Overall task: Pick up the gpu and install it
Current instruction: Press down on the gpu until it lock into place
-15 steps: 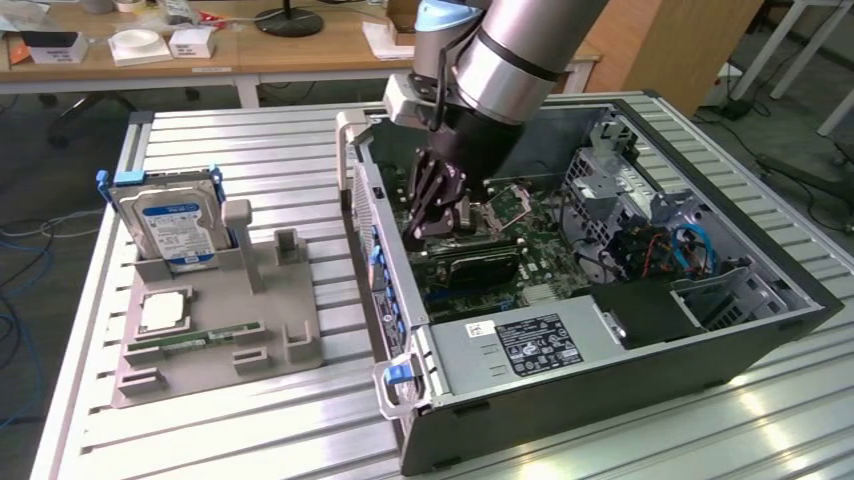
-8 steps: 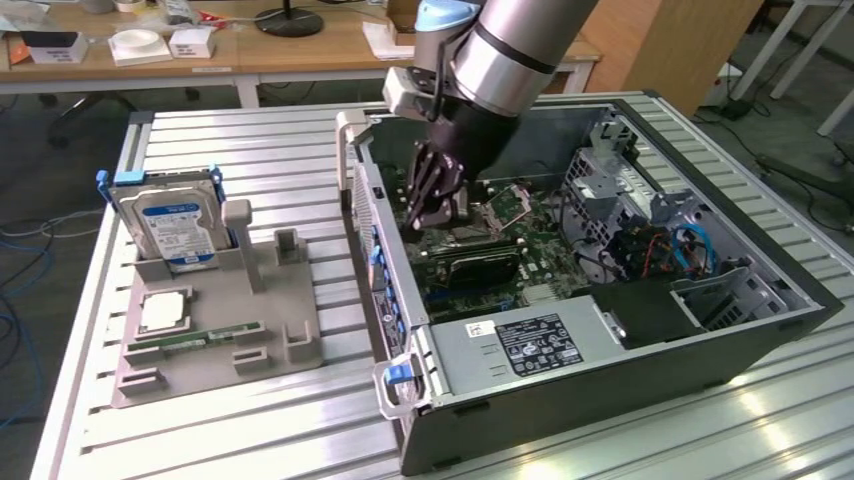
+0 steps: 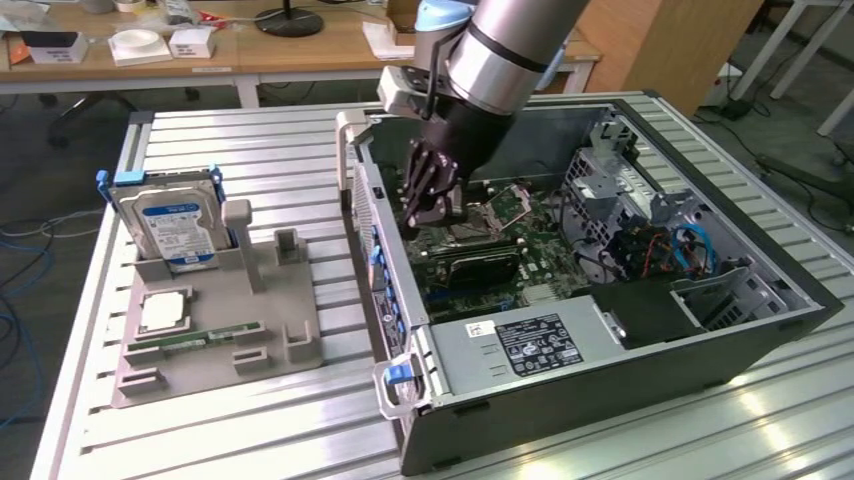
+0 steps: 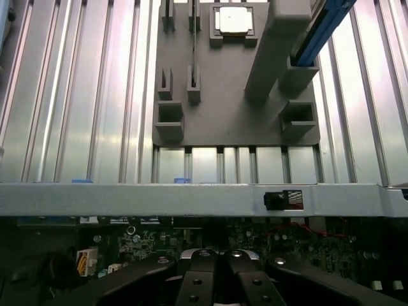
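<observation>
My gripper [image 3: 434,207] reaches down into the open computer case [image 3: 747,330], its fingers shut just above the green motherboard [image 3: 534,270], beside the CPU socket [image 3: 514,205]. In the wrist view the dark fingers [image 4: 197,280] press together over the motherboard [image 4: 127,245], behind the case's metal edge [image 4: 191,199]. The gpu is uncertain: a dark shape sits right under the fingertips, and I cannot tell whether it is the card. The two upright slotted posts [image 3: 287,250] on the grey holder [image 3: 267,330] stand empty.
The holder carries a blue-labelled hard drive [image 3: 167,225], a CPU chip [image 3: 163,312] and a RAM stick [image 3: 194,338]. The power supply [image 3: 527,345] fills the case's near end, with the drive cage and cables [image 3: 667,240] on the exterior view's right. Desks stand behind.
</observation>
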Tool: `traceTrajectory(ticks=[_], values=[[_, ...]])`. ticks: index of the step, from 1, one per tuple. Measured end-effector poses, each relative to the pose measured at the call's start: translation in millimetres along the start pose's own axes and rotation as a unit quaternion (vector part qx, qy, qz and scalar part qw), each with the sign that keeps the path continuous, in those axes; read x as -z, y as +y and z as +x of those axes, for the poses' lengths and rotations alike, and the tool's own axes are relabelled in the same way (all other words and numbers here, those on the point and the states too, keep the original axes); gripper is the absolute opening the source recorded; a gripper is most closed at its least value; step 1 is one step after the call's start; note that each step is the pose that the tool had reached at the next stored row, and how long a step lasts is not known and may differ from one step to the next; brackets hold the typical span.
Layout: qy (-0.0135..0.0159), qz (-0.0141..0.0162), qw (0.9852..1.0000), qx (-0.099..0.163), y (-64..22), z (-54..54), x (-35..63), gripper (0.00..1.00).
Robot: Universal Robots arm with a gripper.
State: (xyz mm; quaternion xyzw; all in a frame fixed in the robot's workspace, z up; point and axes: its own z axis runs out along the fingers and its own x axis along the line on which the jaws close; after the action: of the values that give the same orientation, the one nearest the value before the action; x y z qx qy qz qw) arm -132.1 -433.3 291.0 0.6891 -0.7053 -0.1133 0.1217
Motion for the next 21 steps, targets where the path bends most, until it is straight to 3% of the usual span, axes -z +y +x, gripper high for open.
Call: traceTrajectory(ticks=[21], values=[[0.0007,0.0000,1.0000,0.001,2.7,1.9,-1.5,0.10]])
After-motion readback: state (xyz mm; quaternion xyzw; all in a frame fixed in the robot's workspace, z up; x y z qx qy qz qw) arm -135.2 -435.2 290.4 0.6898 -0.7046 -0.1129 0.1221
